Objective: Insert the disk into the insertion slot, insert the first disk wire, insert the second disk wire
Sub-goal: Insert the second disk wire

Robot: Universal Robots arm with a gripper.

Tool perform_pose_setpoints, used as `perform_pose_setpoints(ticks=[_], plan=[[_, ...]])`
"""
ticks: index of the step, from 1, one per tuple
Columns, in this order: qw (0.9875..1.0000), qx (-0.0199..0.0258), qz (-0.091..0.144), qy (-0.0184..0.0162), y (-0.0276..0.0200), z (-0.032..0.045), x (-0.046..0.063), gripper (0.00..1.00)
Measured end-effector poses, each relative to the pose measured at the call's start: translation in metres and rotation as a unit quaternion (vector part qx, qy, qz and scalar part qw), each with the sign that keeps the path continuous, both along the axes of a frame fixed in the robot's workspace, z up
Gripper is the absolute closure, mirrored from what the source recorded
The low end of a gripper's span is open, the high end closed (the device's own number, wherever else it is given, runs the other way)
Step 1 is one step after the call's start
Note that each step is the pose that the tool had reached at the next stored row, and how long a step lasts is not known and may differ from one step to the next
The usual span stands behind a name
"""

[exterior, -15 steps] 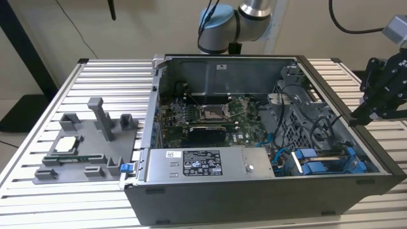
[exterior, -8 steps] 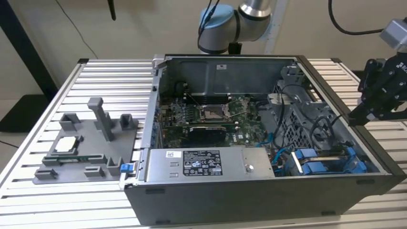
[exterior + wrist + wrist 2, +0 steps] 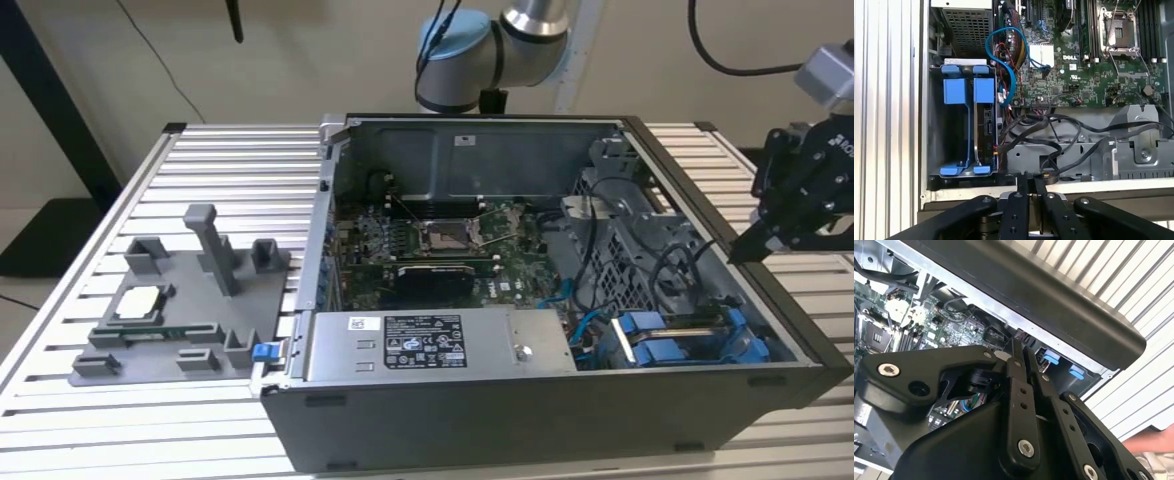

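Observation:
The disk (image 3: 986, 127) sits edge-on in its bright blue carrier (image 3: 983, 90) inside the insertion slot (image 3: 935, 125), the grey bay at the case's corner. In the exterior view the blue carrier (image 3: 674, 345) shows at the case's lower right. A blue wire (image 3: 1004, 60) curves from the motherboard toward the disk's edge. Black wires (image 3: 1026, 127) lie beside the disk; whether any is plugged in I cannot tell. My gripper (image 3: 738, 255) hangs shut and empty just outside the case's wall on the exterior view's right, and it shows in both wrist views (image 3: 1030, 176) (image 3: 1018, 344).
The open computer case (image 3: 534, 420) lies on a slatted metal table (image 3: 80, 420). Inside are the motherboard (image 3: 441, 245) and a labelled grey power-supply box (image 3: 441, 340). A grey fixture (image 3: 174, 300) with small parts stands on the exterior view's left.

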State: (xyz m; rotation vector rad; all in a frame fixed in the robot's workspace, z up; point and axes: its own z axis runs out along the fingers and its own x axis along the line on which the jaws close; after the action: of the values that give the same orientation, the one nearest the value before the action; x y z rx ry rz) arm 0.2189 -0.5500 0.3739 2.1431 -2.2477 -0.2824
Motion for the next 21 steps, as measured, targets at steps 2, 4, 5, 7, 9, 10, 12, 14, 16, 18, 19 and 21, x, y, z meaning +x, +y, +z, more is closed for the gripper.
perform_pose_setpoints(ticks=[2,4,5,7,9,10,12,14,16,18,19,21], plan=[[1.0000,0.0001,0.000,0.0000,-0.0001,-0.0001,0.000,1.00],[1.0000,0.0004,-0.001,0.0000,-0.0006,-0.0002,0.000,1.00],[1.0000,0.0007,-0.001,0.0000,-0.0010,0.0000,0.000,1.00],[1.0000,0.0025,-0.002,0.0007,-0.0021,0.0033,-0.001,1.00],[1.0000,0.0049,-0.003,0.0010,-0.0031,0.0071,-0.003,1.00],[1.0000,0.0057,-0.003,0.0010,-0.0035,0.0086,-0.005,1.00],[1.0000,0.0066,-0.003,0.0010,-0.0041,0.0110,-0.009,1.00],[1.0000,0.0069,-0.003,0.0010,-0.0045,0.0121,-0.015,1.00],[1.0000,0.0069,-0.003,0.0010,-0.0048,0.0125,-0.023,1.00],[1.0000,0.0069,-0.003,0.0010,-0.0050,0.0125,-0.031,1.00],[1.0000,0.0070,-0.003,0.0010,-0.0052,0.0125,-0.036,1.00],[1.0000,0.0070,-0.003,0.0010,-0.0057,0.0125,-0.045,1.00]])
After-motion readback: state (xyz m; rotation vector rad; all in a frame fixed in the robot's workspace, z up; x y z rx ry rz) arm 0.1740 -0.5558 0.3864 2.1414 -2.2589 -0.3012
